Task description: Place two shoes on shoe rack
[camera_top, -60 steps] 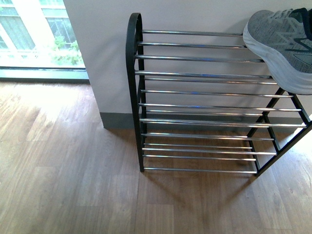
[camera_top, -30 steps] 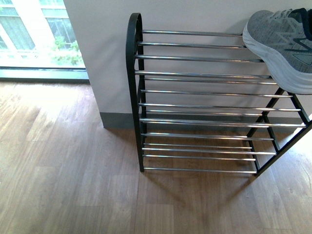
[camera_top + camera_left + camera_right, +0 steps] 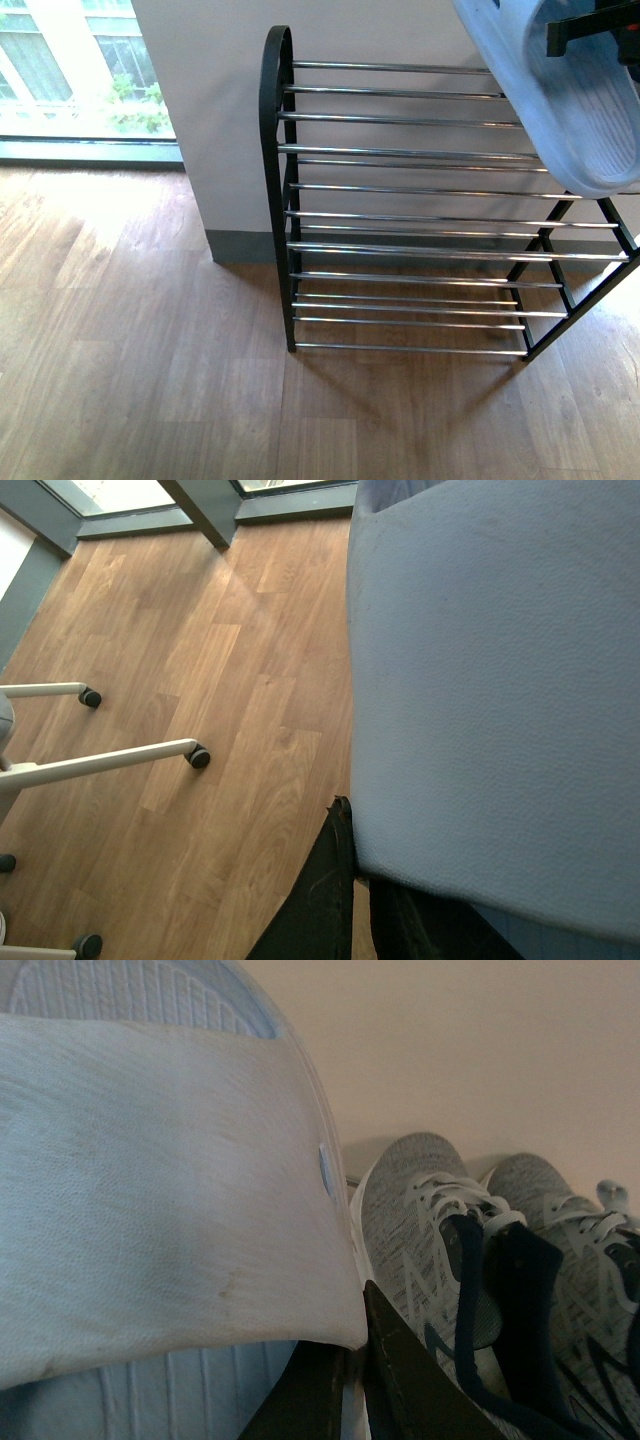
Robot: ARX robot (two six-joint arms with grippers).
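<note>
A pale blue slide (image 3: 575,110) hangs over the right end of the shoe rack's (image 3: 400,150) top tier, sole ribs facing me, with a black arm part (image 3: 590,30) at its upper edge. In the right wrist view my right gripper (image 3: 350,1350) is shut on this slide's strap (image 3: 150,1200). Two grey knit sneakers (image 3: 420,1230) (image 3: 560,1220) stand just beside it against the wall. In the left wrist view my left gripper (image 3: 358,875) is shut on another pale blue slide (image 3: 490,680), held high above the wooden floor. The front view does not show the left arm.
The black-framed rack with chrome rods stands against a white wall (image 3: 210,110) with a grey baseboard. A window (image 3: 70,70) lies to the left, with wooden floor (image 3: 140,370) in front. White chair legs on castors (image 3: 198,757) stand below the left gripper.
The pale blue slide has come into the front view at the upper right. It now covers the grey sneaker that showed there before. The rack has not moved.
</note>
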